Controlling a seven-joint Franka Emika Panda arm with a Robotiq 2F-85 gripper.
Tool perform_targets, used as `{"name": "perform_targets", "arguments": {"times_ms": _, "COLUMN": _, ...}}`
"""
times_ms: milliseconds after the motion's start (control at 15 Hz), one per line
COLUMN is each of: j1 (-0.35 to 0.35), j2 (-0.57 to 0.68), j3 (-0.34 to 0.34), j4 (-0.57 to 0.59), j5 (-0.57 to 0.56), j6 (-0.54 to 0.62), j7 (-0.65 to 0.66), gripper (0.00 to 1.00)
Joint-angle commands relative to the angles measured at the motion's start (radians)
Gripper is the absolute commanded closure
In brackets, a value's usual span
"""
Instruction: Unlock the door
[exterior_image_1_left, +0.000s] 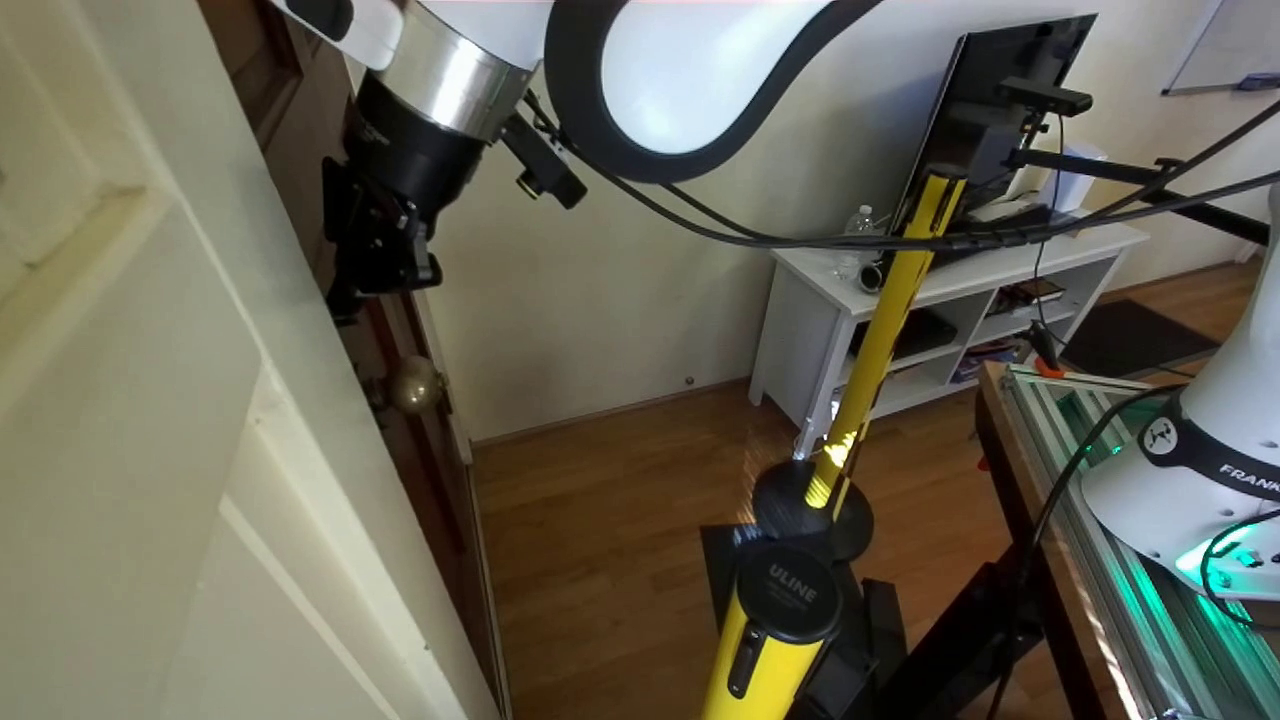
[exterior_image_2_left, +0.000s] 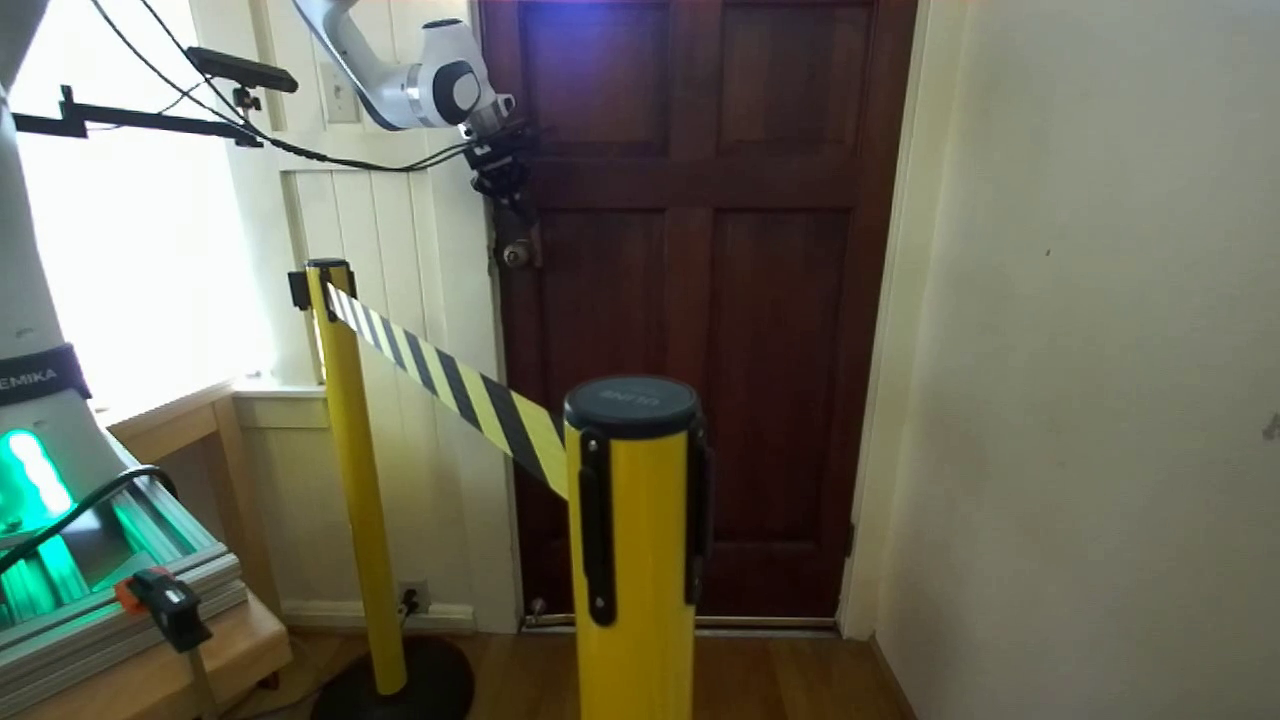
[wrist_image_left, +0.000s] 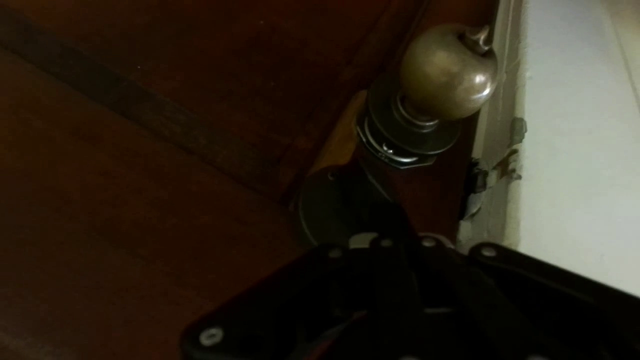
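Observation:
The dark reddish-brown door shows in both exterior views (exterior_image_1_left: 300, 120) (exterior_image_2_left: 690, 185) and fills much of the wrist view (wrist_image_left: 125, 225). It looks closed in its frame. Its round brass-coloured knob (wrist_image_left: 447, 75) also shows in both exterior views (exterior_image_1_left: 413, 385) (exterior_image_2_left: 516, 254). A round dark lock plate (wrist_image_left: 335, 210) sits on the door above the knob. My gripper (wrist_image_left: 387, 215) is at this plate, just above the knob, and also shows in both exterior views (exterior_image_1_left: 345, 308) (exterior_image_2_left: 520, 212). Its fingers are close together. The fingertips are very dark, so whether a turn piece is between them is hidden.
A pale door frame (wrist_image_left: 580, 150) runs beside the knob in the wrist view. A large white panelled wall (exterior_image_1_left: 200, 560) stands near the brown door. Yellow posts (exterior_image_1_left: 765, 660) (exterior_image_2_left: 630, 540) with a striped belt (exterior_image_2_left: 450, 380) stand on the floor. Cables (exterior_image_1_left: 740, 235) hang from the arm.

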Motion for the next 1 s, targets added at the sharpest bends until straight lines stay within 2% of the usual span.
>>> {"name": "perform_targets", "arguments": {"times_ms": 0, "j1": 0.068, "j2": 0.020, "j3": 0.026, "j4": -0.037, "j5": 0.007, "j6": -0.075, "j7": 0.021, "gripper": 1.00}}
{"name": "perform_targets", "arguments": {"times_ms": 267, "j1": 0.061, "j2": 0.008, "j3": 0.031, "j4": -0.018, "j5": 0.019, "j6": -0.115, "j7": 0.012, "gripper": 1.00}}
{"name": "perform_targets", "arguments": {"times_ms": 333, "j1": 0.047, "j2": -0.006, "j3": 0.046, "j4": -0.018, "j5": 0.048, "j6": -0.133, "j7": 0.005, "gripper": 0.74}}
{"name": "perform_targets", "arguments": {"times_ms": 400, "j1": 0.038, "j2": -0.017, "j3": 0.056, "j4": -0.019, "j5": 0.068, "j6": -0.151, "j7": -0.005, "gripper": 0.72}}
{"name": "perform_targets", "arguments": {"times_ms": 533, "j1": -0.001, "j2": -0.075, "j3": 0.114, "j4": -0.066, "j5": 0.177, "j6": -0.196, "j7": -0.041, "gripper": 0.60}}
{"name": "perform_targets", "arguments": {"times_ms": 667, "j1": -0.037, "j2": -0.106, "j3": 0.139, "j4": -0.110, "j5": 0.294, "j6": -0.219, "j7": -0.065, "gripper": 0.53}}
{"name": "perform_targets", "arguments": {"times_ms": 933, "j1": -0.099, "j2": -0.219, "j3": 0.148, "j4": -0.269, "j5": 0.582, "j6": -0.217, "j7": -0.088, "gripper": 0.27}}
